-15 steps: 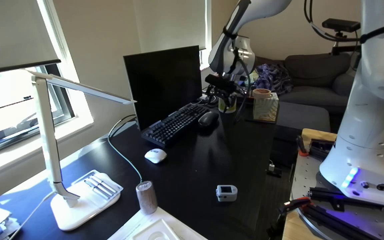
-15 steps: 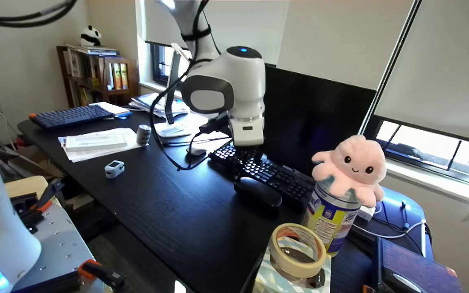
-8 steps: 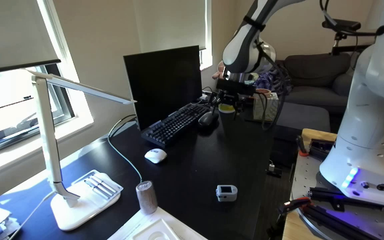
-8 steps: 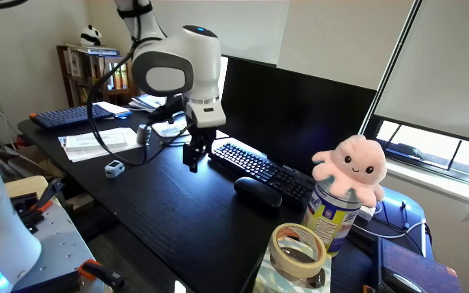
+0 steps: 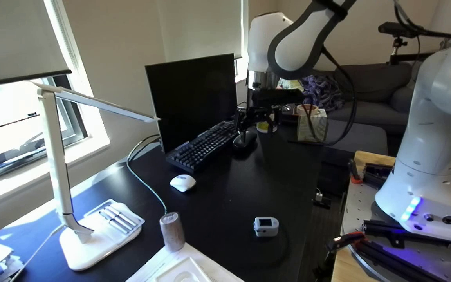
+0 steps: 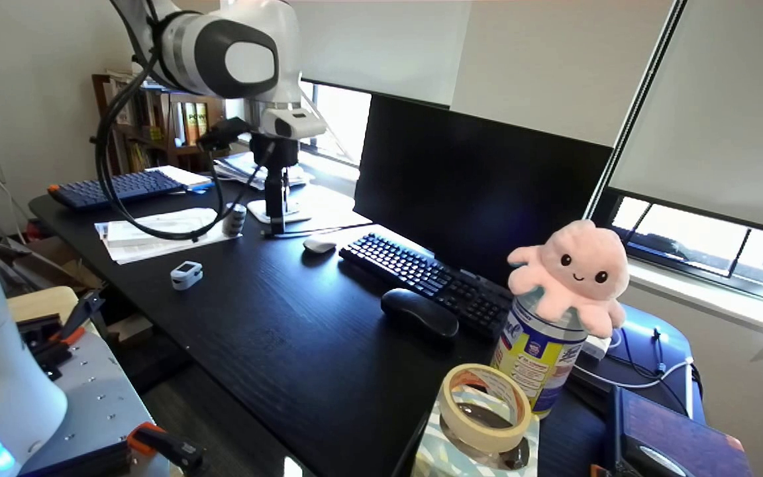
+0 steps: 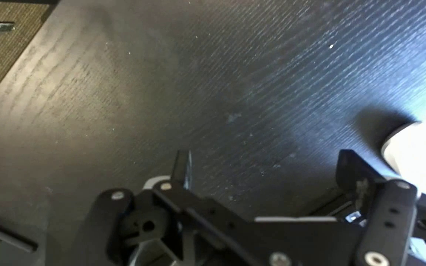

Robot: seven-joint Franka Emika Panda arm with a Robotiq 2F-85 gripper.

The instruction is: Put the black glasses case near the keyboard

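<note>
The pincer [image 7: 264, 159] is wide, its fingers [image 7: 359, 170] well apart and pointing down above the table [image 6: 275, 351]; dark wood grain shows between them in the wrist view. Surface black, flecked with pale specks, shiny where window light falls.

The black glasses case [image 6: 419, 313] lies on the table just beside the keyboard [image 6: 421, 275], on the side away from the upright monitor [image 6: 487, 192]. In an exterior view a finger crosses in front of the case. White mouse [image 6: 319, 246] near one end of the keyboard; grey-white gadget [image 6: 187, 275] near the table edge.

One end of the table: canister [image 6: 534, 364] with a pink plush octopus [image 6: 573, 265] on top; beside it, a tape roll [image 6: 487, 438] on a patterned box [image 6: 433, 456]. Other end: white lamp [image 5: 53, 156], papers [image 5: 163, 261], upright cylinder [image 5: 172, 233], dark-blue keyboard [image 6: 113, 191].

Room: pale walls, blinds [image 6: 719, 112] partway down, strong daylight beneath. Bookcase [image 6: 156, 132] in the corner; dark sofa [image 5: 370, 88] with a bluish-purple blanket [image 5: 321, 92] heaped on it.
</note>
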